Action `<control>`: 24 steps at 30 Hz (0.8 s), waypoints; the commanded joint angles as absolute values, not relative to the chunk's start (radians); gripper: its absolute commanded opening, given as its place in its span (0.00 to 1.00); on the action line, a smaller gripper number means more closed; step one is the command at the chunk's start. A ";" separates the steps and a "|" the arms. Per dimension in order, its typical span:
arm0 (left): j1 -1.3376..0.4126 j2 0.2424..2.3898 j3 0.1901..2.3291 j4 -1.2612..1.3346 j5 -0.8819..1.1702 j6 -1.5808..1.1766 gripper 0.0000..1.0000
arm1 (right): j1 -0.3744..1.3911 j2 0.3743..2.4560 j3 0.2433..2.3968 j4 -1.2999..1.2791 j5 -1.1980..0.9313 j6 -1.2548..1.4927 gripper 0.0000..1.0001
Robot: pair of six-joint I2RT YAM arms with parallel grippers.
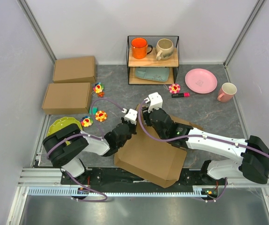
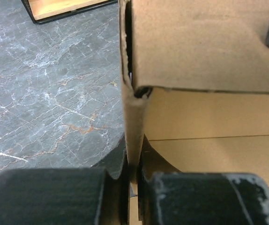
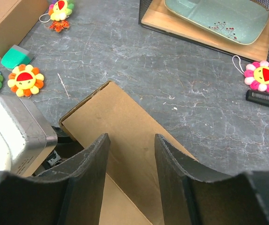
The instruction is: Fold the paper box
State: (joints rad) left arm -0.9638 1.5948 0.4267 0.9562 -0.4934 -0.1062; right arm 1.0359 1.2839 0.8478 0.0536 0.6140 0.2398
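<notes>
**Two robot arms work a cardboard box on a grey marbled table**

A grey, marble-patterned table (image 1: 209,112) sits inside plain pale walls, with two black-and-white robot arms bolted at its near edge.

The paper box (image 1: 151,157), plain brown corrugated cardboard, lies at the middle of the near edge, between the two arms. It is partly formed: a broad panel slopes toward the near edge, and a flap reaches out toward the table's centre.

The left gripper (image 2: 133,183) comes in from the left side. Its two dark fingers (image 2: 55,197) are pressed together on a thin upright wall of the paper box, with the cardboard edge clamped between them.

The right gripper (image 3: 132,140) reaches in from the right and hangs over the flap near the table's centre. Its fingers (image 3: 90,168) stand about halfway apart, and the flap's corner shows through the gap. They grip nothing.

Along the far edge stands a black wire shelf (image 1: 129,61) holding an orange mug (image 1: 139,48) and a beige mug (image 1: 164,48) on top, with a teal tray (image 3: 219,18) below. A pink plate (image 1: 200,80) and a pink mug (image 1: 227,92) sit toward the far right corner. Two other closed cardboard boxes (image 1: 74,69) lie by the far left corner. Small flower-shaped plush toys (image 3: 26,78) are scattered between those boxes and the shelf.
</notes>
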 commanded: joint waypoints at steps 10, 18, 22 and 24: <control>-0.985 1.548 0.489 0.700 -0.713 -0.189 0.02 | 1.017 1.148 0.880 -0.118 0.702 0.255 0.71; -0.976 1.467 0.632 0.267 -0.709 -0.388 0.02 | 0.950 0.933 0.865 -0.271 0.969 0.327 0.77; -0.879 1.517 0.764 0.006 -0.544 -0.506 0.02 | 0.925 0.887 0.851 -0.308 1.045 0.301 0.79; -0.798 1.564 0.828 -0.148 -0.405 -0.563 0.02 | 0.922 0.874 0.845 -0.314 1.065 0.296 0.79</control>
State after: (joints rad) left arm -0.9188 1.4986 0.7174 0.2028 -0.5907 -0.3885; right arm 0.9325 0.8898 0.8452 -0.2646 0.9558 0.2951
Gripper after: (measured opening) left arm 0.055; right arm 0.787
